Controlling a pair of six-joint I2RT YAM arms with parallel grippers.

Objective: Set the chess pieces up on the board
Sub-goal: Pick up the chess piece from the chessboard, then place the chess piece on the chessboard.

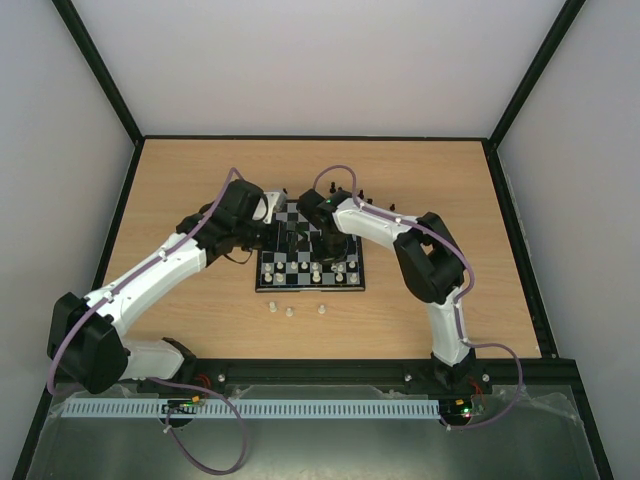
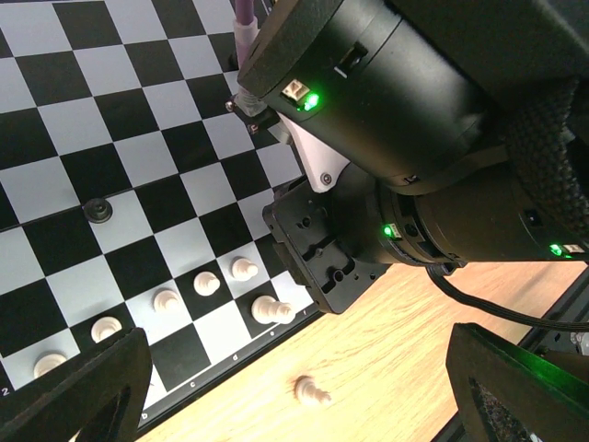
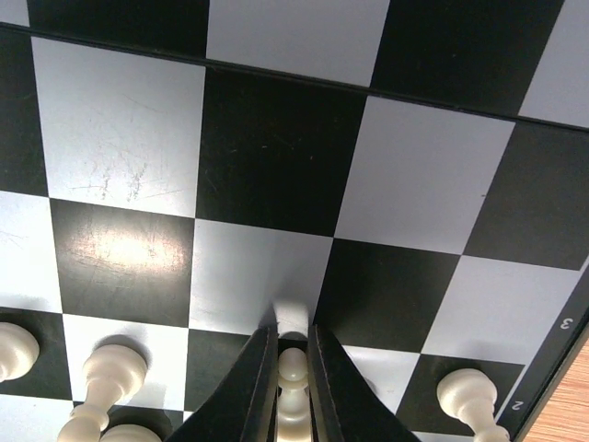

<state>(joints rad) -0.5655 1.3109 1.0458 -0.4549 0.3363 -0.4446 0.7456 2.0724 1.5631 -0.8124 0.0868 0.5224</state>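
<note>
The small chequered board (image 1: pixel 345 281) lies mid-table. Several cream-white chess pieces (image 1: pixel 318 268) stand on its near rows. My right gripper (image 3: pixel 293 336) is low over the board, shut on a white pawn (image 3: pixel 293 368) that stands upright between its fingers (image 3: pixel 260 373). In the top view the right gripper (image 1: pixel 324 250) is above the board's near middle. My left gripper (image 2: pixel 294 368) is open and empty, over the board's left edge, with a standing white piece (image 2: pixel 313 392) on the wood between its fingers (image 2: pixel 78 387). A lone black piece (image 2: pixel 98 211) stands on the board.
Three white pieces (image 1: pixel 289 312) stand on the wood in front of the board. A few black pieces (image 1: pixel 358 193) stand by the board's far edge. The right arm's wrist (image 2: pixel 405 120) fills much of the left wrist view, close to the left gripper.
</note>
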